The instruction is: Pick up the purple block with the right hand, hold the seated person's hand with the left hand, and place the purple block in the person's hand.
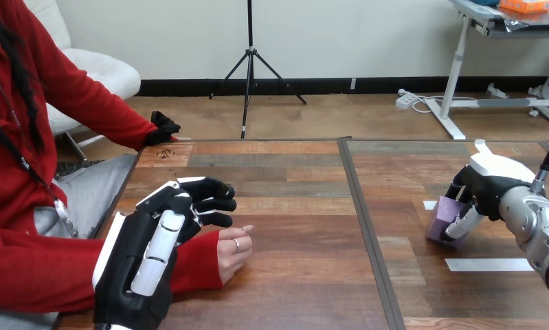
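Note:
The purple block [439,221] stands on the table at the right, tilted a little. My right hand [493,184] reaches in from the right edge with its fingers and thumb curled round the block. The person's hand [233,249] lies on the table at the lower left, loosely closed, with its red sleeve behind it. My left hand [148,254] sits over the person's wrist, back to the left. Its fingers [213,199] reach past the wrist, loosely bent, and I do not see them closed round it.
A white tape strip [488,264] lies on the table in front of the block, and a shorter one [430,205] lies just to its left. A dark seam [364,227] runs down the tabletop's middle. The person's other hand [163,128] rests at the far left corner.

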You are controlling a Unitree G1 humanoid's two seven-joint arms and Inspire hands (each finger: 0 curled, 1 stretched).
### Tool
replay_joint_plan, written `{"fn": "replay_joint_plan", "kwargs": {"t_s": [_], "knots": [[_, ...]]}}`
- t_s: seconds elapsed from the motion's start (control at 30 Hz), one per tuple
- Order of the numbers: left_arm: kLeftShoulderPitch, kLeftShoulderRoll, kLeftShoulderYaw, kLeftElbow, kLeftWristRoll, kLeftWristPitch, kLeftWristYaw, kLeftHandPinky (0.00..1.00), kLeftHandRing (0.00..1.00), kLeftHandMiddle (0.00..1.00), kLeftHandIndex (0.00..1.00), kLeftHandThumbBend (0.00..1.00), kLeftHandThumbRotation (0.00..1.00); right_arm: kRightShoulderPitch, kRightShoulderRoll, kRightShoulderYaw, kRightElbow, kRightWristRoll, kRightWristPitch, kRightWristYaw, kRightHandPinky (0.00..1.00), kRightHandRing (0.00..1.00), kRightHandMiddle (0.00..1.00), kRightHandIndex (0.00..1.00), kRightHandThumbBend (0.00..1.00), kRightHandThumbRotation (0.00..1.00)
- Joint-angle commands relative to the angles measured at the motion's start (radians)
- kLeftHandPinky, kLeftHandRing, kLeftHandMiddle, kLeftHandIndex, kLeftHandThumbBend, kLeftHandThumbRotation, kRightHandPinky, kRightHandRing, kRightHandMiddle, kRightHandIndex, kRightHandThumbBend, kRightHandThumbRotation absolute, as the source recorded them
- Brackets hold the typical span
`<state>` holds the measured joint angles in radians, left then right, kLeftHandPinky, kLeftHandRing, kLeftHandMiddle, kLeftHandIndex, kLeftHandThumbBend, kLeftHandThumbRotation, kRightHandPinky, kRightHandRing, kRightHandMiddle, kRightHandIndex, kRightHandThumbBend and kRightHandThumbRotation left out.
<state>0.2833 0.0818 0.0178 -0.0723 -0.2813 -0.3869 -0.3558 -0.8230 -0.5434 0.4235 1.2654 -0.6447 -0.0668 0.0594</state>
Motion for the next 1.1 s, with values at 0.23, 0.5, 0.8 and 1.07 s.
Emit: {"fn": "replay_joint_plan", "kwargs": {"t_s": [0.23,0.5,0.8,1.07], "knots": [[-0.035,0.006,0.009,-0.044,-0.007,0.004,0.001,0.58,0.65,0.64,0.58,0.61,0.78,-0.032,0.003,-0.003,-0.004,0.005,-0.006,-0.043,0.44,0.53,0.57,0.51,0.66,0.00],[-0.041,0.005,0.014,-0.033,0.015,-0.018,0.011,0.57,0.64,0.64,0.58,0.61,0.78,-0.028,0.003,-0.005,-0.007,0.008,-0.015,-0.054,0.44,0.53,0.56,0.50,0.70,0.00],[-0.075,0.064,0.050,0.047,0.274,-0.197,0.090,0.58,0.65,0.65,0.61,0.59,0.79,-0.028,0.005,-0.009,-0.016,0.015,-0.024,-0.054,0.43,0.52,0.56,0.50,0.72,0.00],[-0.041,0.134,0.085,-0.045,0.541,-0.136,0.184,0.69,0.75,0.74,0.71,0.76,0.71,-0.026,0.006,-0.020,-0.032,0.032,-0.046,-0.053,0.42,0.52,0.56,0.50,0.72,0.00]]}}
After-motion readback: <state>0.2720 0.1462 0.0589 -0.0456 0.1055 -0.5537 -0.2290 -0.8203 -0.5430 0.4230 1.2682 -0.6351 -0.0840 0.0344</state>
